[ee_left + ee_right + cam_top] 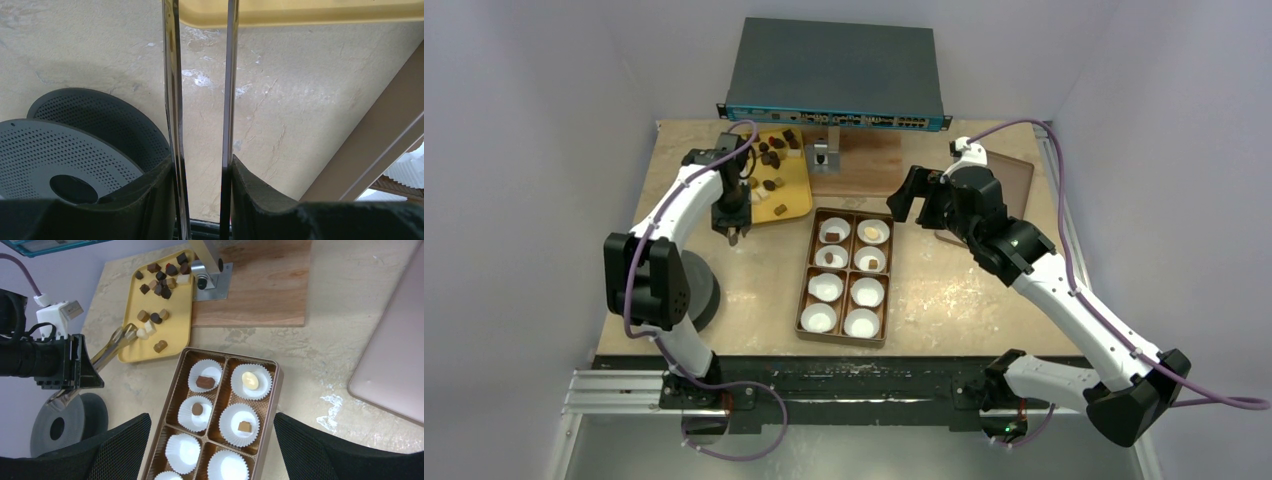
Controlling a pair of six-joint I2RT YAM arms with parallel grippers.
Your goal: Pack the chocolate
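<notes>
Several chocolate pieces (769, 160) (157, 282) lie on a yellow tray (796, 200) (177, 325) (300, 12). In the brown box (890, 275) (272, 395), the four far paper cups each hold one piece, such as a dark one (205, 381) and a pale one (250, 380). The nearer cups are bare. My left gripper (730, 218) (202, 165) is shut on metal tongs (172, 100) (115, 347). Their blades stand apart with nothing between them, by the tray's near left edge. My right gripper (914, 205) (210, 420) hangs open above the box, holding nothing.
A flat brown lid (1014, 180) (395, 365) lies at the right. Behind the box is a wooden board (869, 165) with a small metal fixture (822, 155). A network switch (834, 70) stands at the back. A grey perforated disc (696, 288) (60, 150) sits by the left arm.
</notes>
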